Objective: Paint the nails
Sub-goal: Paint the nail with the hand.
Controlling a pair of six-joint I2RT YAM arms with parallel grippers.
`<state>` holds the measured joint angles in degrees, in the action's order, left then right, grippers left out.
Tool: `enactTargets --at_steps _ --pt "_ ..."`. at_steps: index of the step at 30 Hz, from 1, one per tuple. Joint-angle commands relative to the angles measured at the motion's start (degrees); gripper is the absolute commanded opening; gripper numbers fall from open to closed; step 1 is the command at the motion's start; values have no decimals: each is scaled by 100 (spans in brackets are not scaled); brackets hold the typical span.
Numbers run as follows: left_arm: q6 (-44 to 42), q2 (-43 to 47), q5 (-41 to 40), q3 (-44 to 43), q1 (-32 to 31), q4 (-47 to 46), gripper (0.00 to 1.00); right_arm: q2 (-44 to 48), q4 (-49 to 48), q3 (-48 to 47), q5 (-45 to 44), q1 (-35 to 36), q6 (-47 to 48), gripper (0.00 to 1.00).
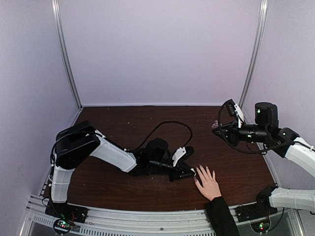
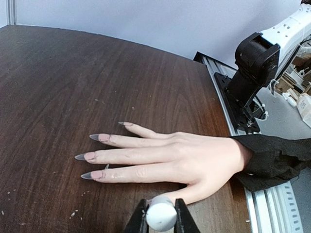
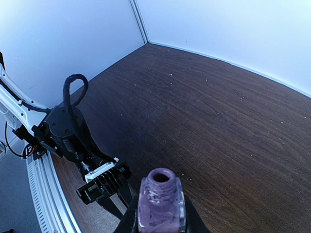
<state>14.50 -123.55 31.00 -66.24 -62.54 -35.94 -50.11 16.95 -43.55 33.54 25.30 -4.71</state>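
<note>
A light-skinned hand with a black sleeve lies flat on the dark wooden table, fingers spread. Its long pointed nails are pink with grey tips. My left gripper is shut on a round white cap, just in front of the thumb, which the cap partly hides. From above, the left gripper touches or nearly touches the hand at its left side. My right gripper holds an open bottle of purple polish high above the table's right side.
A black cable loops over the table behind the left arm. An aluminium rail runs along the near edge. The right arm's base stands to the right of the sleeve. Pale walls close in the back and sides.
</note>
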Motion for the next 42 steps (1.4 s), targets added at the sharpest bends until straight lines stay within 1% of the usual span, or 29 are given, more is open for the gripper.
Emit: enactTargets --at_steps 1,22,30,42 --pt "-16 -140 161 -170 -45 -171 0 38 -109 -59 -40 -39 9 0" --pt "0 -270 -26 -223 -30 -55 0 20 -125 -40 -64 -34 8 0" --pt "17 -283 -258 -205 14 -8 0 19 -126 -32 -56 -34 5 0" --pt "-5 -321 -264 -258 32 26 0 27 -122 -31 -73 -34 5 0"
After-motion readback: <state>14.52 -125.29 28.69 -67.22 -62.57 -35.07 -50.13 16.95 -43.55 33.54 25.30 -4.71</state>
